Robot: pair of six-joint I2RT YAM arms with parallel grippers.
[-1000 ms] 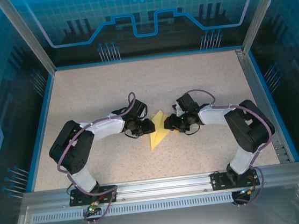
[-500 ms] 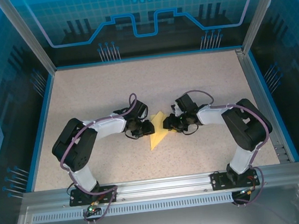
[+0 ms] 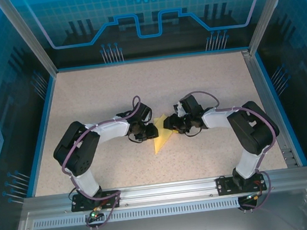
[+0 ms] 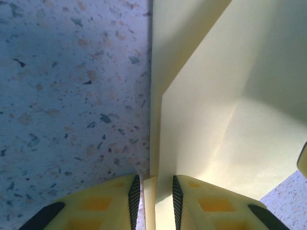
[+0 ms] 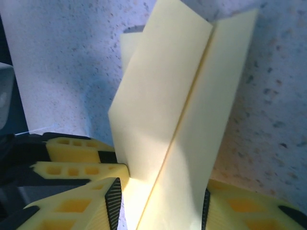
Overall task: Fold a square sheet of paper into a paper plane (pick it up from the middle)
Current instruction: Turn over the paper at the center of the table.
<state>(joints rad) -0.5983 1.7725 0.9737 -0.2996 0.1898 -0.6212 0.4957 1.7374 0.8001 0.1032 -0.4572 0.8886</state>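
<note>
at table (image 3: 112, 92) centre, left claw (image 4: 156, 184) is part open around paper plane (image 3: 161, 140) edge; right claw (image 5: 160, 191) straddles it, grip unclear.

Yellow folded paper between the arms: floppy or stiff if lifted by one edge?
Likely floppy: the paper plane is thin, and its flaps stand up off the table. The centre crease probably stiffens it lengthwise. Very light; likely slides when pushed.

We find paper plane (image 3: 162, 138) on table (image 3: 112, 92), near its middle. Left gripper (image 3: 154, 130) sits at its left edge, right gripper (image 3: 169, 125) at its right edge, tips facing each other. Sharp tip points toward near left. Paper edge sits between left fingers (image 4: 112, 201). Raised fold stands between right fingers (image 5: 96, 203), which are set wide apart.
</note>
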